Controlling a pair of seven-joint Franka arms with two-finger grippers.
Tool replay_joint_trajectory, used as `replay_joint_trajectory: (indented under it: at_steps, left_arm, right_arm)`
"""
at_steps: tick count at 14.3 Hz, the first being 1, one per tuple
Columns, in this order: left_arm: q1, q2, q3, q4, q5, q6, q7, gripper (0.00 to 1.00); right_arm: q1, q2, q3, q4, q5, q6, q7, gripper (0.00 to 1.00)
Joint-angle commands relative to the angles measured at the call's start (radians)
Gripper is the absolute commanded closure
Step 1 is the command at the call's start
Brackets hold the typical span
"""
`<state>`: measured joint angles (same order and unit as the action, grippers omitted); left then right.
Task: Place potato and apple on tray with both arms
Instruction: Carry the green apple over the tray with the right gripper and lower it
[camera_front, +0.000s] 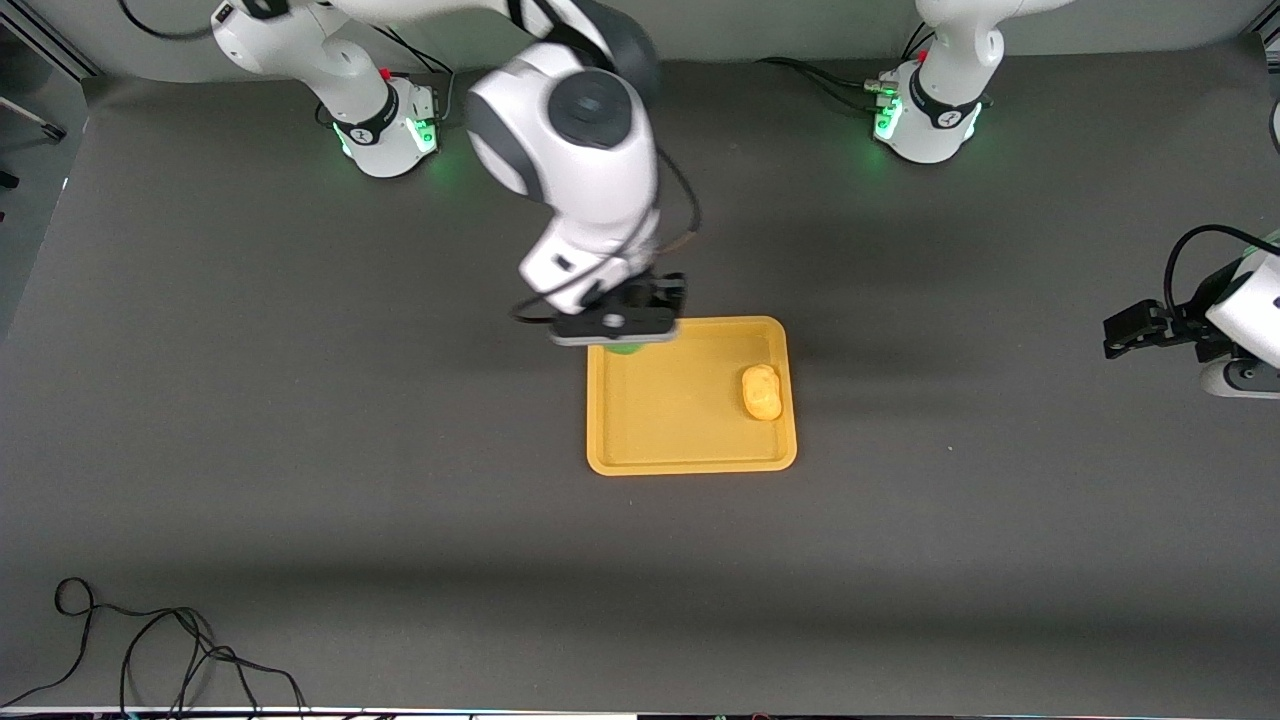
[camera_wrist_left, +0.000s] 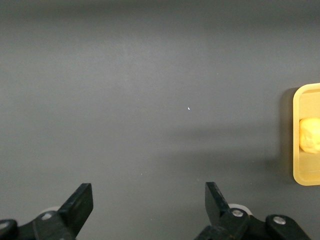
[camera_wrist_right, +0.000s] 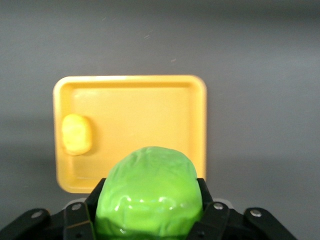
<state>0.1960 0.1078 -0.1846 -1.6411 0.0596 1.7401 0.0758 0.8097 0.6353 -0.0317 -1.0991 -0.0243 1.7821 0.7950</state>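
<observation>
1. The tray (camera_front: 690, 455) sits on the bench (camera_front: 300, 480), roughly mid-bench between the two arm ends.
2. The potato (camera_front: 762, 392) lies in the tray, by the rim toward the left arm's end.
3. The right gripper (camera_front: 625, 345) holds the apple (camera_front: 625, 349) in its jaws over the tray's corner toward the right arm's end, on the bases' side.
4. The left gripper (camera_front: 1120, 335) waits over bare bench at the left arm's end, well apart from the tray.

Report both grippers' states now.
Left gripper: open, holding nothing, over bare table.
Right gripper: shut on the apple, over the tray corner.
</observation>
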Motion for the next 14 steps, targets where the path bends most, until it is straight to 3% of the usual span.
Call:
replay_joint_trajectory:
  at_steps: [1,3,5,7,8,14]
  left_arm:
    - [0.013,-0.027,-0.009,-0.025,0.005,-0.005,0.034,0.00]
    - [0.011,-0.031,0.002,-0.023,0.003,-0.007,0.077,0.00]
    - [-0.048,-0.034,0.069,-0.022,0.002,-0.016,0.082,0.00]
    - [-0.177,-0.039,0.216,-0.019,-0.007,-0.017,0.084,0.00]
    - [-0.217,-0.037,0.256,-0.020,-0.007,-0.017,0.085,0.00]
    - [-0.277,-0.039,0.298,-0.019,-0.014,-0.053,0.102,0.00]
  right_arm:
    - [0.031,0.142,0.023,0.125,0.001,0.034,0.069,0.53]
    - [0.034,0.219,0.021,0.122,-0.003,0.103,0.069,0.53]
    - [0.034,0.282,0.021,0.119,-0.031,0.160,0.069,0.53]
    - [0.032,0.329,0.019,0.117,-0.032,0.215,0.069,0.53]
    - [0.032,0.348,0.018,0.116,-0.032,0.238,0.069,0.53]
    - [0.017,0.382,0.016,0.025,-0.068,0.381,0.062,0.49]
